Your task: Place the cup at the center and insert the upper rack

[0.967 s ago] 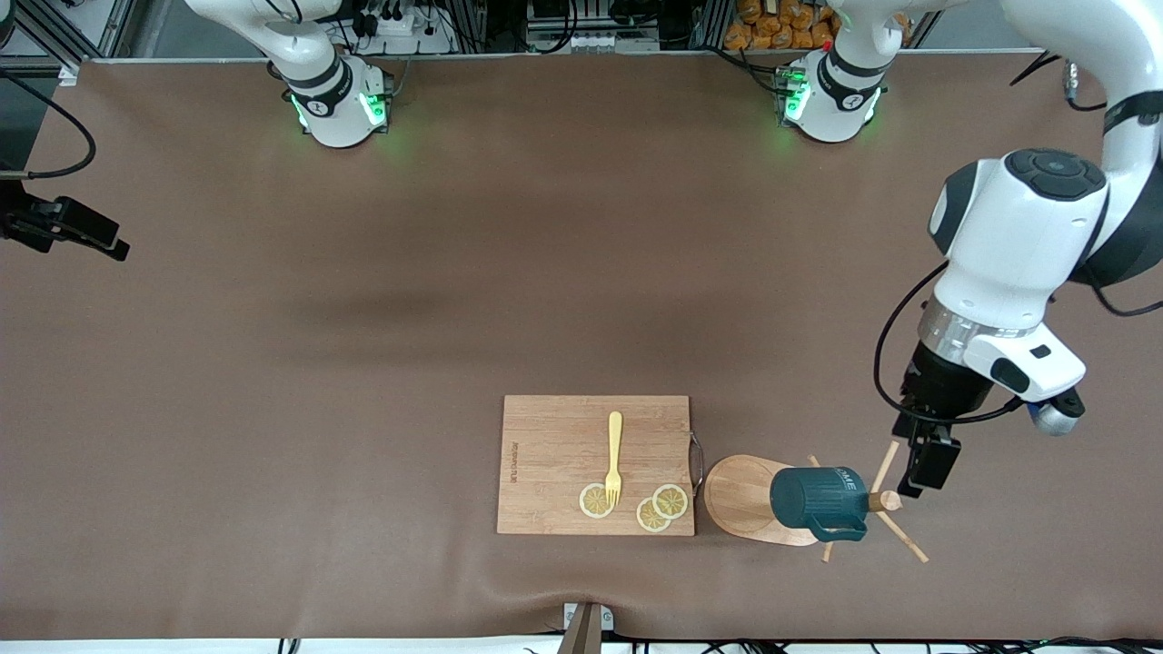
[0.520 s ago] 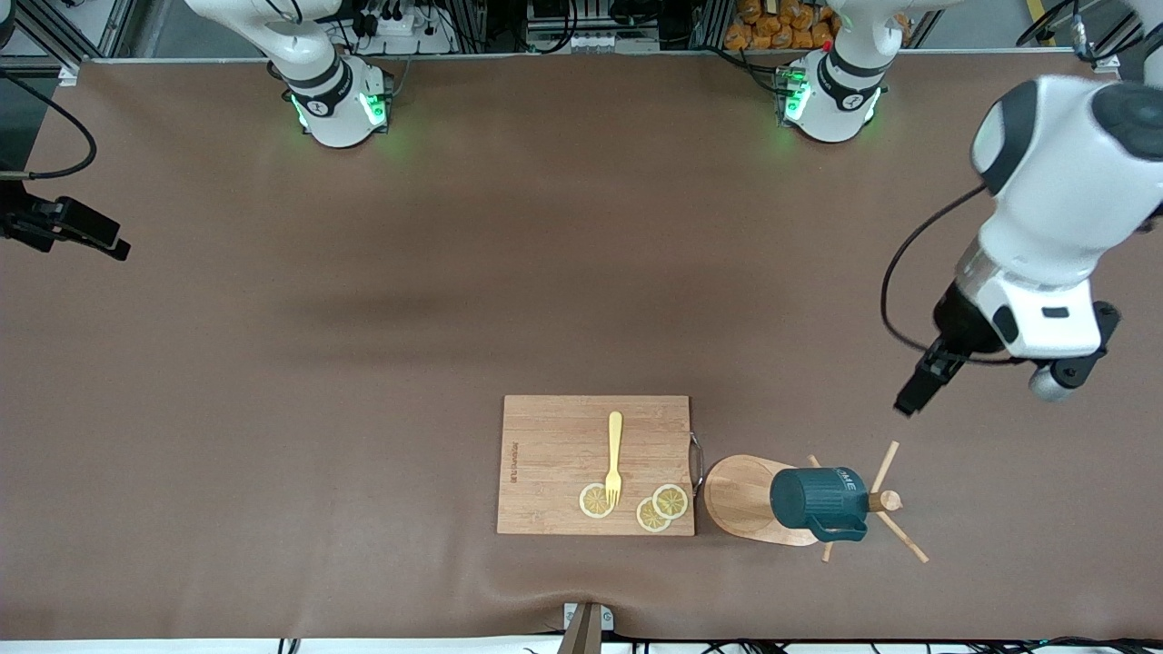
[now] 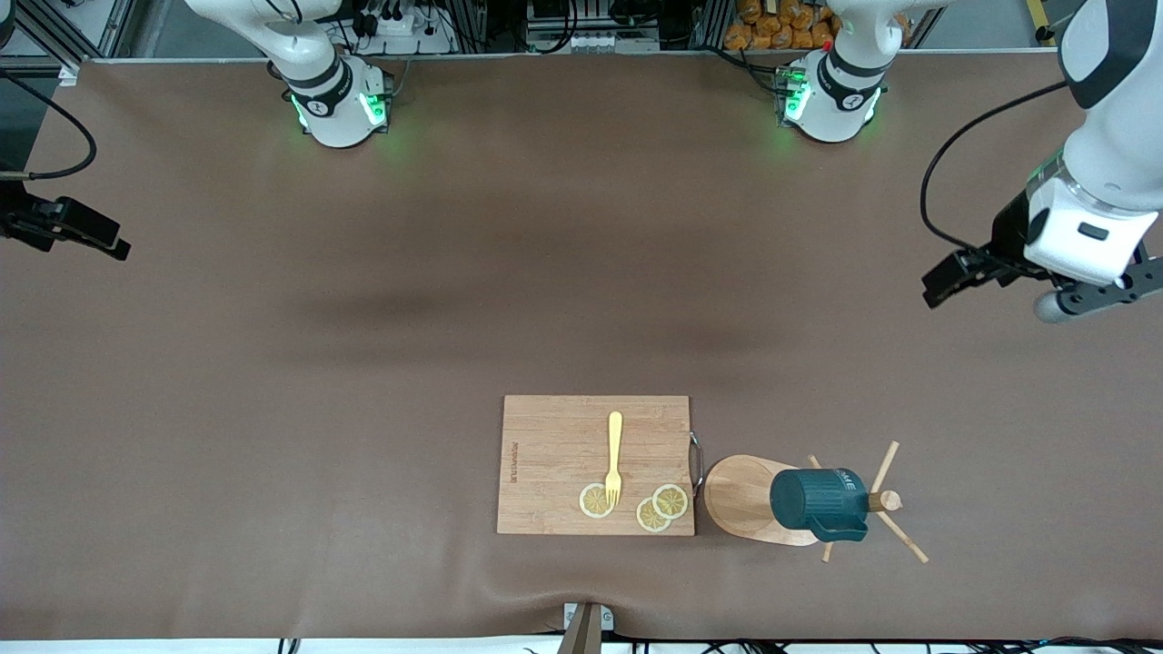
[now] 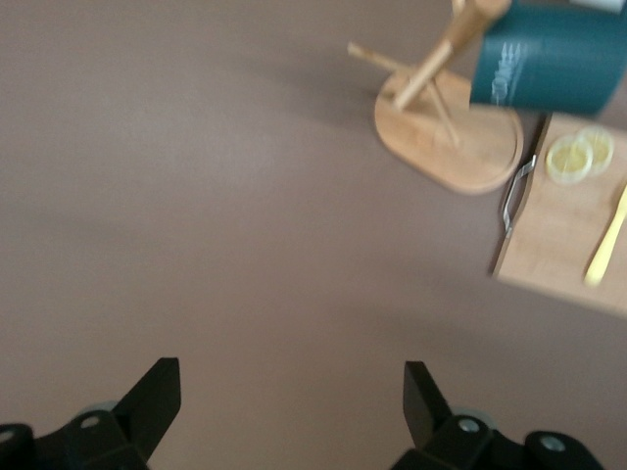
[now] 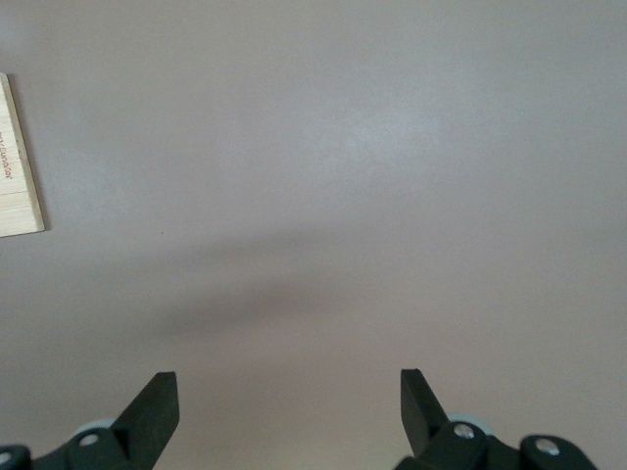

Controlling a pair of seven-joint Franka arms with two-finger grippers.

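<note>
The dark teal cup (image 3: 813, 501) hangs on its side on the light wooden mug tree (image 3: 736, 500), which stands on its oval base beside the cutting board, near the front camera. Both also show in the left wrist view: the cup (image 4: 549, 64) and the mug tree (image 4: 460, 147). My left gripper (image 3: 945, 282) is open and empty, up in the air over bare table toward the left arm's end, well away from the mug tree. My right gripper (image 3: 114, 247) is open and empty over the table's edge at the right arm's end, waiting.
A rectangular wooden cutting board (image 3: 563, 454) lies next to the mug tree's base, with a yellow fork (image 3: 614, 454) and lemon slices (image 3: 659, 507) on it. Brown mat (image 3: 363, 363) covers the table.
My left gripper has risen from beside the mug tree's pegs and drawn away toward the left arm's end and the robots' bases. The cup and mug tree have not moved.
</note>
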